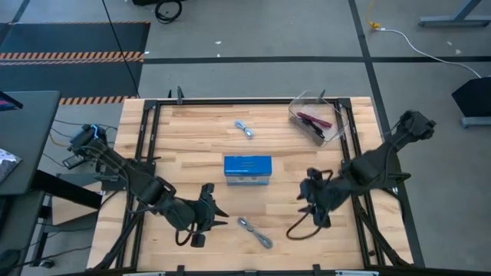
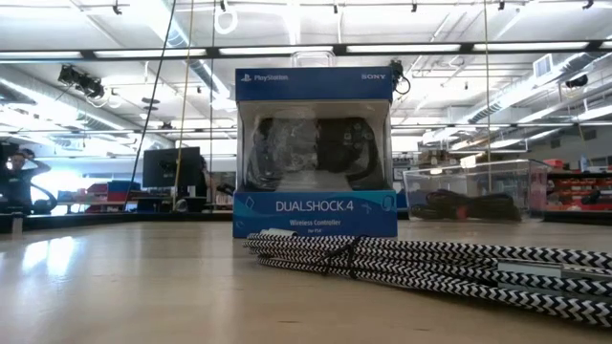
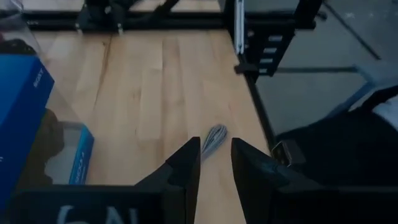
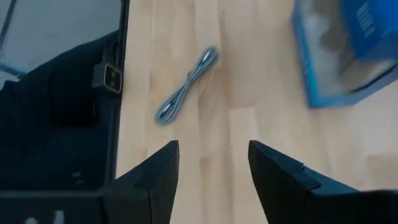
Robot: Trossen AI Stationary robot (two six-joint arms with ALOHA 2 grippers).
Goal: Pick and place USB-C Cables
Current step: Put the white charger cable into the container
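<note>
I am taking the blue controller box (image 1: pixel 247 169) as my landmark: the left gripper (image 1: pixel 217 214) is hovering off its near-left corner with fingers parted, holding nothing, and the right gripper (image 1: pixel 304 195) is sitting to its right, fingers spread and empty. One silver-grey cable bundle (image 1: pixel 255 232) is lying just in front of the box, and another (image 1: pixel 245 129) is lying behind it. Red and black cables (image 1: pixel 315 123) are resting in the clear bin (image 1: pixel 334 132), behind and to the right of the box.
</note>
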